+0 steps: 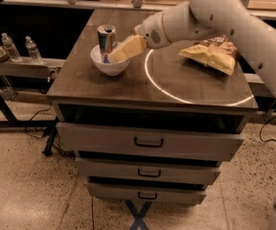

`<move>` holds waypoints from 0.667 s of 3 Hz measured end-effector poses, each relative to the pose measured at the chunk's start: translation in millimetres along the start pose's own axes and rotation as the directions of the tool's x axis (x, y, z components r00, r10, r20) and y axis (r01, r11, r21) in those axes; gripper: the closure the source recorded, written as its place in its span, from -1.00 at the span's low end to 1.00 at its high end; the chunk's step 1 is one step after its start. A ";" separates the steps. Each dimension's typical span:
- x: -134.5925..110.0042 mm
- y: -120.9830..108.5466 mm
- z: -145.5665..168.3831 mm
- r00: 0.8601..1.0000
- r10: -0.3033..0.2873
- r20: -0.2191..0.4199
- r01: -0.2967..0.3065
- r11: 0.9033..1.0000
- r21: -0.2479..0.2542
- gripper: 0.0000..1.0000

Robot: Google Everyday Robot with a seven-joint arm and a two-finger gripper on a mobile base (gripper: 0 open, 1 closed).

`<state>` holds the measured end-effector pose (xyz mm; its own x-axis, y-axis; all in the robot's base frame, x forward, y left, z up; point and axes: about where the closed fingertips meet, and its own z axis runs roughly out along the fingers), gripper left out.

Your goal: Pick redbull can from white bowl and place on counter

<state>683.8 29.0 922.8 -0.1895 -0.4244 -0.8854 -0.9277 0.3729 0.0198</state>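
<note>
Got my pincer (119, 54) at the redbull can's (106, 36) 3 o'clock, over the white bowl (110, 69), for a side grab; can't tell if it's apart or together.

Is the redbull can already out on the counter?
No, the redbull can stands upright in the white bowl, with the claw close beside it over the bowl's rim.

no wording is showing that can be read. the print on the redbull can (106, 36) and on the chip bag (210, 56) is giving no legible word. a thin white circle (146, 73) is marking the counter (104, 87), and a blue x (139, 213) is marking the floor below the drawers. the gripper (119, 54) is hovering at the white bowl (110, 67), just beside the can.
</note>
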 end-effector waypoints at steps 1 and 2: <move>-14.1 -5.3 17.7 0.997 0.023 0.075 -0.022 1.000 -0.007 -1.00; -22.5 -2.3 39.6 0.992 0.013 0.125 -0.010 1.000 -0.026 -0.66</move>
<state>703.0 70.4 924.3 -0.1603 -0.3132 -0.9360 -0.9338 0.3555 0.0410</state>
